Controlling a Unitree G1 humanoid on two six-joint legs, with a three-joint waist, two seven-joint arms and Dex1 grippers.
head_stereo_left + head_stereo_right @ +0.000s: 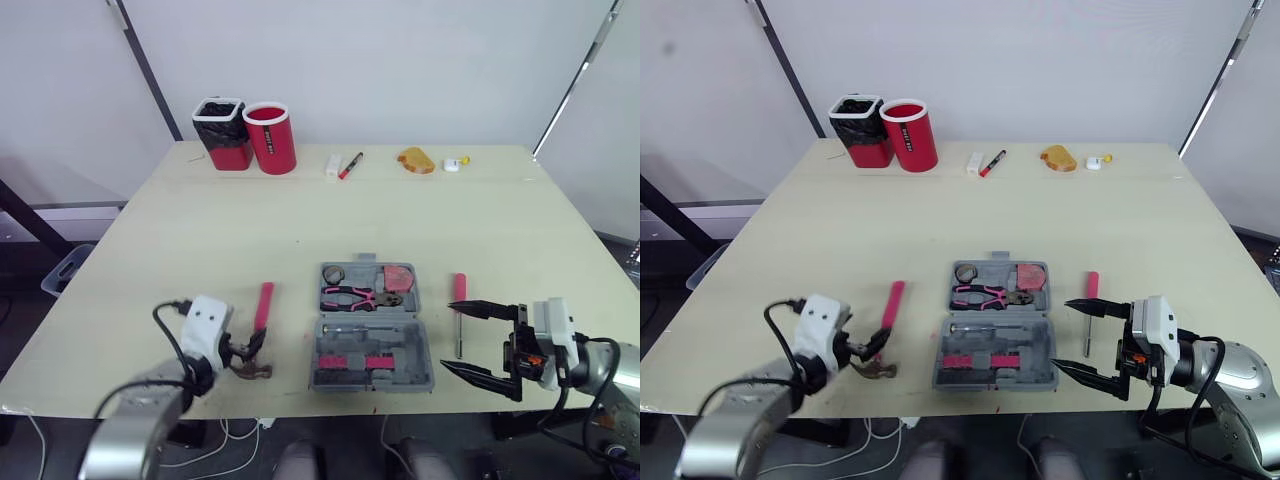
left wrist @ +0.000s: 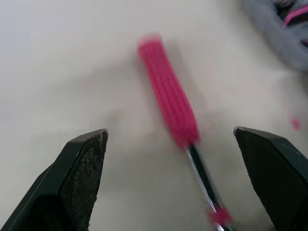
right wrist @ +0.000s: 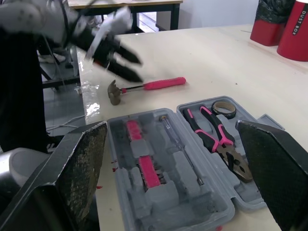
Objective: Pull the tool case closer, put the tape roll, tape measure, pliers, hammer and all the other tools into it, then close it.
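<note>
The grey tool case (image 1: 372, 382) lies open near the table's front edge. Its far half holds the pink-handled pliers (image 1: 358, 297), a tape roll (image 1: 333, 273) and a red tape measure (image 1: 398, 276). Left of the case lies the hammer (image 1: 263, 305), pink handle pointing away, head toward me. My left gripper (image 1: 247, 349) hovers open over the head end, with the handle (image 2: 168, 91) showing between its fingers (image 2: 82, 168). A red-handled screwdriver (image 1: 459, 288) lies right of the case. My right gripper (image 1: 447, 337) stands wide open beside the case, fingers pointing at it over the screwdriver's shaft.
Along the far edge stand a black-lined bin (image 1: 222, 132) and a red cup (image 1: 270, 138), then a white item (image 1: 332, 164), a red marker (image 1: 350, 166), an orange object (image 1: 415, 160) and a small white piece (image 1: 452, 164). The table's front edge runs just beneath both grippers.
</note>
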